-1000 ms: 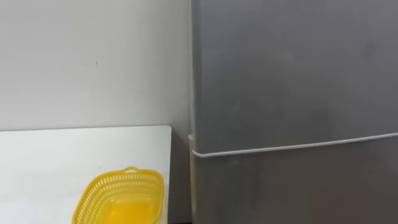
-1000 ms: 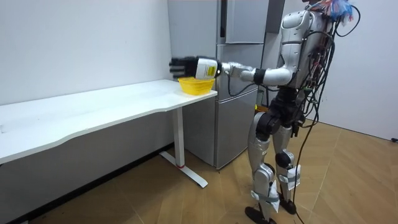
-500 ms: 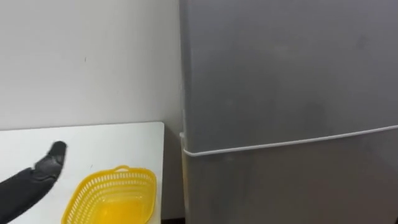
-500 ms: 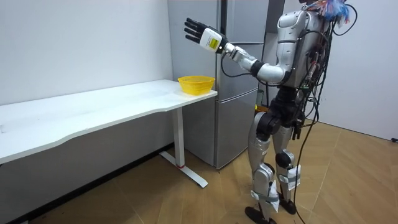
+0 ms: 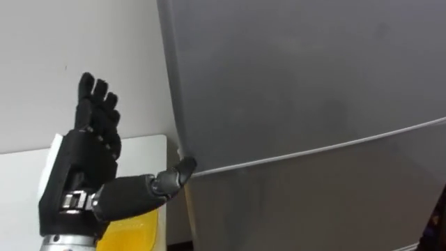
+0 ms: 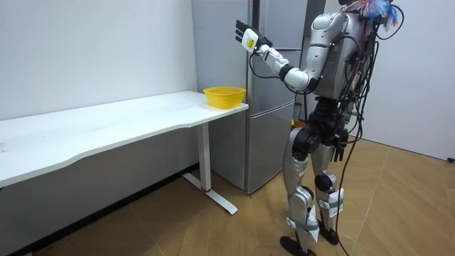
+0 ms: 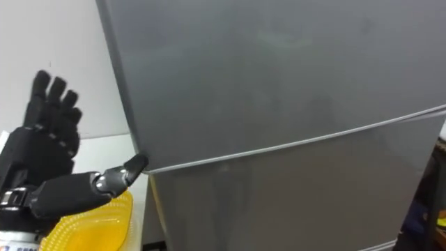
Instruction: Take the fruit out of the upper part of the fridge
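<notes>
The robot stands facing the grey fridge, which sits hard against the end of the white desk. Both doors are closed, so whatever is to be fetched is out of sight behind the upper door. The left hand is raised in front of that door's left edge, holding nothing. Its fingers are straight and point upward, and the thumb reaches sideways, with its tip at or just short of the corner where the pale seam divides the upper door from the lower door. The right hand appears to hang low beside the hip in the room view, and I cannot tell its state. A yellow basket stands on the desk's near corner, just below the raised hand and close to the fridge's side. The door looks rigid and fairly heavy, and its flat, smooth face has no handle or recess to offer purchase (a palm pressed on it would probably just slide). The sensible place to take hold is the left vertical edge, a little above the seam, with the fingers hooked around it from the wall side. A door seal would likely resist at first and then let go suddenly, so a steady pull should suit better than a jerk. The gap between edge and wall looks wide, so the fingers need not go in slim.
</notes>
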Controlling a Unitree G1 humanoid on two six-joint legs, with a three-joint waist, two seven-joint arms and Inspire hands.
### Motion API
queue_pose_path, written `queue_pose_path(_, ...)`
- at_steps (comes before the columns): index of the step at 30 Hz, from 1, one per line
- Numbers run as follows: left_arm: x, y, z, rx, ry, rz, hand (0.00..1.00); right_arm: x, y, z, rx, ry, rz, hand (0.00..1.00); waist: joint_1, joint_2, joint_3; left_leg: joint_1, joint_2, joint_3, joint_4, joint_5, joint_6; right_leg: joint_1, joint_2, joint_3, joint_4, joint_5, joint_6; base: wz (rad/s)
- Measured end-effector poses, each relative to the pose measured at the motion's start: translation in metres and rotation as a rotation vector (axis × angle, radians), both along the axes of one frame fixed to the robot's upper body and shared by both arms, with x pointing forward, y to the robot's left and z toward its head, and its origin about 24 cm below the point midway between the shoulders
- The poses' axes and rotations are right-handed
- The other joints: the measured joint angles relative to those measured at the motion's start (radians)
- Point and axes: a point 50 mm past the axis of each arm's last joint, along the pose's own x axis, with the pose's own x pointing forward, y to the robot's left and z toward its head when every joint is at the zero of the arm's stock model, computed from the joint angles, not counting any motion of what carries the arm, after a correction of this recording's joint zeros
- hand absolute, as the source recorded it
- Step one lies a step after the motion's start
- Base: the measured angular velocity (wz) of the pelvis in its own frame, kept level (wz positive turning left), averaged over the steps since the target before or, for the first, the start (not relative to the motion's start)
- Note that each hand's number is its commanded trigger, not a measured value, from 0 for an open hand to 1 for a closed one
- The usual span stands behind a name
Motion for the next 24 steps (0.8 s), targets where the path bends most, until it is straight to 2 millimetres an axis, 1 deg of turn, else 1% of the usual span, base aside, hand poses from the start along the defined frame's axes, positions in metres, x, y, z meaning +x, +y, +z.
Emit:
queue_pose_path(4,0.0,-0.004,0.0,0.017,-0.001,-0.062,0.0,0.001,0.0,0.0,-0.001,0.001,0.008,0.0,-0.01,0.001,-0.0009,0.001,0.001,0.003,-0.001,0.0,0.0,0.0,0.0,0.0,0.0,0.0,0.0,0.0)
queue_pose_path(14,0.002,-0.018,-0.002,0.072,0.022,-0.19,0.0,0.0,-0.001,0.0,-0.009,0.022,0.018,0.0,-0.012,0.002,-0.0013,0.002,0.004,0.014,-0.002,0.0,0.0,-0.005,0.001,0.01,0.015,0.001,-0.001,-0.02)
queue_pose_path(16,0.003,-0.019,-0.001,0.08,0.019,-0.205,0.0,0.0,-0.002,0.0,-0.011,0.026,0.017,0.0,-0.013,0.003,-0.0018,0.002,0.004,0.013,0.002,0.0,0.0,-0.005,0.001,0.01,0.015,0.001,-0.001,0.0)
queue_pose_path(19,0.004,-0.021,-0.003,0.091,0.04,-0.228,0.0,-0.001,-0.002,0.0,-0.019,0.046,0.029,0.0,-0.028,0.005,-0.003,0.002,0.004,0.013,0.003,0.0,0.0,-0.006,0.001,0.01,0.016,0.001,-0.001,0.01)
queue_pose_path(24,0.005,-0.021,-0.005,0.088,0.065,-0.25,0.0,-0.005,-0.004,0.0,-0.024,0.077,0.05,0.0,-0.028,0.006,-0.0041,0.002,0.003,0.011,0.004,0.0,0.0,-0.006,0.0,0.014,0.015,0.001,-0.001,0.0)
